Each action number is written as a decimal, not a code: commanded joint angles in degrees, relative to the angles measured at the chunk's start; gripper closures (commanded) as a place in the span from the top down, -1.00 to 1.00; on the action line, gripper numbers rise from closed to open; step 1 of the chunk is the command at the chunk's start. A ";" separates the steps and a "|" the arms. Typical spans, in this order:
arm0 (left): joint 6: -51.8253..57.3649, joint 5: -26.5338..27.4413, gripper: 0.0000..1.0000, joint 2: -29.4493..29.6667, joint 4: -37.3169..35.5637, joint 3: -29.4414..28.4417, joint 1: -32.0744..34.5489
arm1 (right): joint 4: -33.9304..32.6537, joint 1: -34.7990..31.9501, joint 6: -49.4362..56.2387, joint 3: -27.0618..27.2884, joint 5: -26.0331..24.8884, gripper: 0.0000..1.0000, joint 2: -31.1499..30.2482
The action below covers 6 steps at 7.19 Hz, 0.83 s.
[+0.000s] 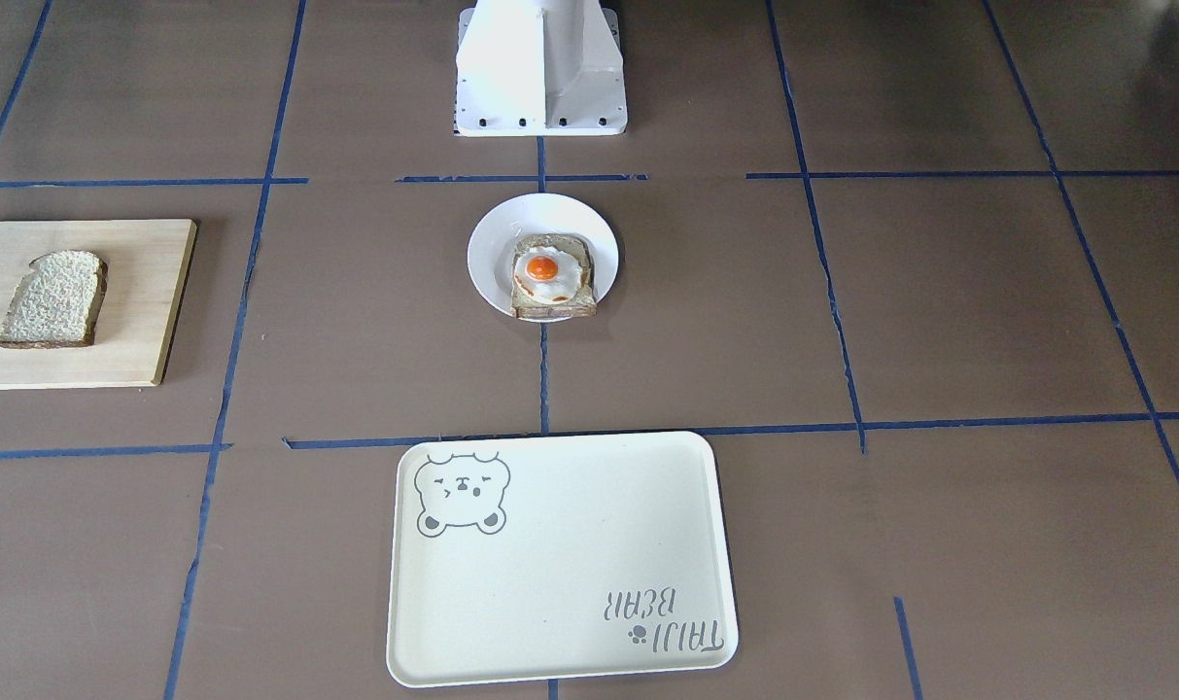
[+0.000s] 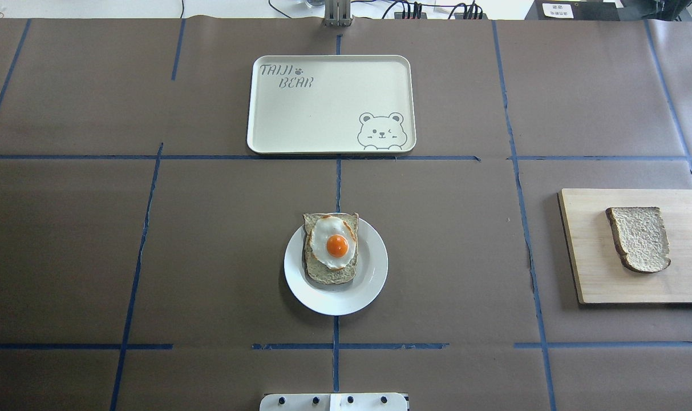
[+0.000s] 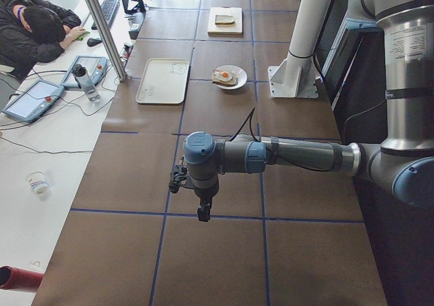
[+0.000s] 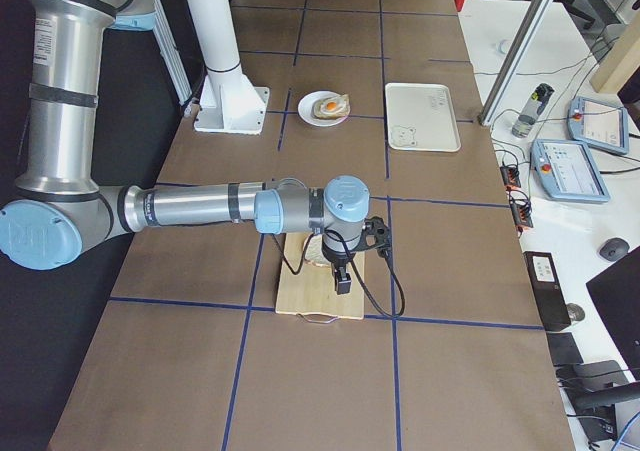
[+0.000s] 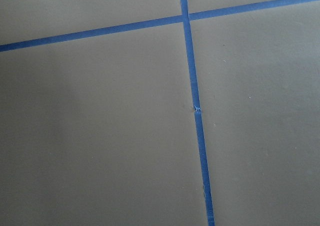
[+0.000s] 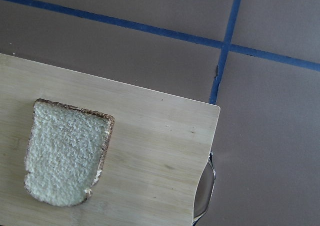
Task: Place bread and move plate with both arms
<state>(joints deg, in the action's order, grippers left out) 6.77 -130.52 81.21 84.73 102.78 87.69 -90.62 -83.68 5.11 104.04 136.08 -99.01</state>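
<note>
The two-armed robot stands at its brown-papered desk [image 2: 209, 257] with the job not yet begun. The plain slice of bread [image 2: 639, 238] lies flat on a wooden cutting board [image 2: 591, 274] far out on the robot's right, untouched. The white plate [image 2: 374, 274] sits at the desk's centre, just in front of the robot's base, carrying an egg-topped slice [image 2: 330, 248]. A cream tray [image 2: 323, 114] with a bear drawing waits on the far side, well apart from both.

The right arm [image 4: 200, 208] reaches out low over the board, and its right gripper [image 4: 341, 283] hangs above the bread without touching it. The wrist camera looks straight down on the slice and the board's corner. The left arm [image 3: 298, 155] is stretched over bare desk on the opposite side, with the left gripper [image 3: 203, 214] pointing down at nothing but crossed blue tape [image 5: 192, 85]. Both grippers show only in the side views, so whether their jaws stand wide or narrow cannot be told.

The step in hand appears to be the approach to the bread. The next move likely calls for the right gripper to come down squarely over the slice and take it by its crust edges, gently enough not to crush it. It must then be carried across to the plate and set on the egg-topped slice. Only after that would the plate be moved with both arms, probably toward the tray.
</note>
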 commanded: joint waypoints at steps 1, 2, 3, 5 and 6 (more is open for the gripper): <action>0.00 0.00 1.00 0.09 0.09 -0.03 -0.06 | 17.62 5.43 -14.94 -5.13 3.49 1.00 -1.61; 0.00 0.00 1.00 0.18 0.09 0.06 -0.06 | 32.63 8.68 -26.52 -10.56 3.23 1.00 -1.80; 0.09 0.00 1.00 0.27 0.09 0.06 -0.06 | 46.62 12.54 -37.69 -15.31 2.88 1.00 -1.80; 0.00 0.00 1.00 0.44 0.09 0.06 -0.15 | 56.76 18.97 -48.68 -17.20 -1.15 0.94 -2.15; 0.00 0.00 1.00 0.44 0.09 0.06 -0.15 | 56.86 20.21 -48.70 -17.20 -1.77 0.89 -2.33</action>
<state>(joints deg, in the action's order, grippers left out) 6.78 -130.52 81.62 84.81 102.83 87.56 -36.19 -65.96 -41.08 87.33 135.66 -101.07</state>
